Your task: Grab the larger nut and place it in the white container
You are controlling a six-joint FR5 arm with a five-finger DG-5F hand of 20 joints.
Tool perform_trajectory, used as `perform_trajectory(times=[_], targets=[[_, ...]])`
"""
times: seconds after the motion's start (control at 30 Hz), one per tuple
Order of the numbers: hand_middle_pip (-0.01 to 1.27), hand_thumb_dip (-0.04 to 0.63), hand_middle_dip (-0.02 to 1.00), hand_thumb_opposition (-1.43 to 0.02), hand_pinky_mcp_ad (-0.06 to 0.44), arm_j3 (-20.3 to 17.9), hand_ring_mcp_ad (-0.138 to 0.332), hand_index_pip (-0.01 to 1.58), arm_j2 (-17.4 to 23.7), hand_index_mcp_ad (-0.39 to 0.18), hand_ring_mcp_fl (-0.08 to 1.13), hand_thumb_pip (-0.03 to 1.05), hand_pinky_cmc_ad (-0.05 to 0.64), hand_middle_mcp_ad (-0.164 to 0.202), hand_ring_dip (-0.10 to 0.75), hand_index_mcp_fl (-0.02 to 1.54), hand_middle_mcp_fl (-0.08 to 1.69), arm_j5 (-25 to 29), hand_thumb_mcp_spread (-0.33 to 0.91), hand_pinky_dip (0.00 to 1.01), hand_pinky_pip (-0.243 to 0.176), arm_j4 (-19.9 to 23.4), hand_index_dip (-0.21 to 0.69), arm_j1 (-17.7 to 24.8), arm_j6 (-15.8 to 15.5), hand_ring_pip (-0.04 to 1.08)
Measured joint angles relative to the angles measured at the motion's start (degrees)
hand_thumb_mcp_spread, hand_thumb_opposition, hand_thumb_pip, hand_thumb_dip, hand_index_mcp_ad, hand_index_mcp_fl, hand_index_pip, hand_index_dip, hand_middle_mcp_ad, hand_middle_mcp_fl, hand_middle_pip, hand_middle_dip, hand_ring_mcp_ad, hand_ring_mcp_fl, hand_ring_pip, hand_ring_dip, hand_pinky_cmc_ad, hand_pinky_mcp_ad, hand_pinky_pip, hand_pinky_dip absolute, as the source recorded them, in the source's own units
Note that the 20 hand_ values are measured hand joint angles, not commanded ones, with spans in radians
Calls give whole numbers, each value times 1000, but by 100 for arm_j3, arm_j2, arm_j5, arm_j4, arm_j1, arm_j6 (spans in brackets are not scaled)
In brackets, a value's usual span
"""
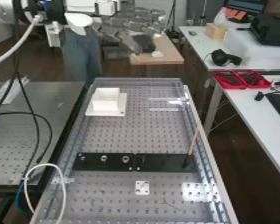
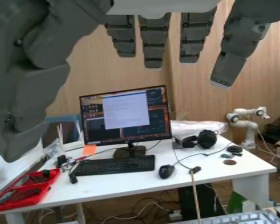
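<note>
Picking the larger nut (image 1: 104,158) off the black bar (image 1: 165,162) needs a narrow pinch: in the high view, the bearing (image 1: 125,159) sits beside it, so descend vertically. White container (image 1: 105,105) is farther up-bench. Wrist view: your hand (image 2: 154,44) is empty, fingers wide open.

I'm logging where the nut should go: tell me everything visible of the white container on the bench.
The white box-shaped container looks like plastic, plain-walled, on a wider flat white base. It stands upright towards the far left of the perforated metal bench, touching only that. Whether anything lies inside, I can't tell.
</note>
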Motion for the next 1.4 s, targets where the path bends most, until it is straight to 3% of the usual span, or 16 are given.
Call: perform_trajectory(times=[0.43,0.6,1.0,1.2,1.4], targets=[[138,75,230,-756,344,-946,188,86,227,-7,-2,559,396,86,126,37,37,616,188,649,-106,461,-40,-56,61,101],[138,94,230,-775,344,-1458,187,117,320,-14,-2,618,396,82,124,54,56,910,192,646,-106,870,-56,-79,70,101],[141,126,230,-806,344,-2148,190,579,223,-70,-2,646,393,86,127,56,56,1767,250,663,-106,1513,-86,61,153,99],[141,126,234,-813,344,-2303,190,899,109,-87,-2,646,396,87,127,54,61,1601,262,663,-106,1717,-87,-181,278,96],[141,126,234,-819,344,-2508,188,1089,-210,-106,-2,646,393,84,127,54,9,1095,283,663,-105,2294,-89,-631,310,94]])
